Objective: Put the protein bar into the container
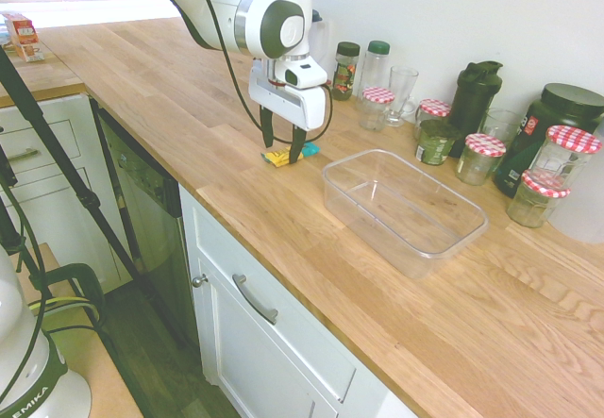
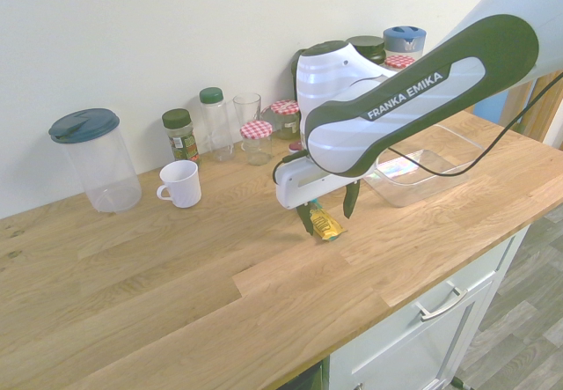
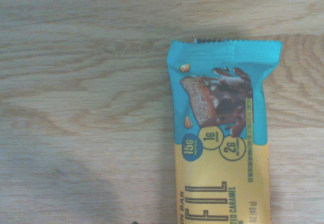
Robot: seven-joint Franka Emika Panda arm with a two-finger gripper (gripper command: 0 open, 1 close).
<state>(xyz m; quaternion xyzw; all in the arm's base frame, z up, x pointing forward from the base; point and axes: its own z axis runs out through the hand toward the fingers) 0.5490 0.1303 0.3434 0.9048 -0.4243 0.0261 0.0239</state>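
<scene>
The gripper (image 1: 284,141) points straight down over the wooden bench (image 1: 189,116), its two dark fingers spread apart and holding nothing; their tips stand on either side of the protein bar (image 1: 286,155), close above the wood, and whether they touch the wrapper cannot be told. The bar lies flat on the bench, roughly midway between the front edge and the wall, its teal-blue end toward the container (image 1: 404,209) and its yellow end away from it; in the wrist view the protein bar (image 3: 223,133) shows its teal end with a picture of a bitten bar, and yellow below with dark lettering. The container, a clear rectangular tub with rounded corners, stands upright on the bench just beside the bar, nearer the front edge than the jars are; it is apart from the bar. Along the wall edge stand glass jars with red-checked lids (image 1: 484,157), a spice bottle (image 1: 345,69), a drinking glass (image 1: 401,93) and a dark shaker bottle (image 1: 474,95); in the second exterior view a white mug (image 2: 181,183) and a tall clear canister with a blue lid (image 2: 95,159) stand further along that edge.
</scene>
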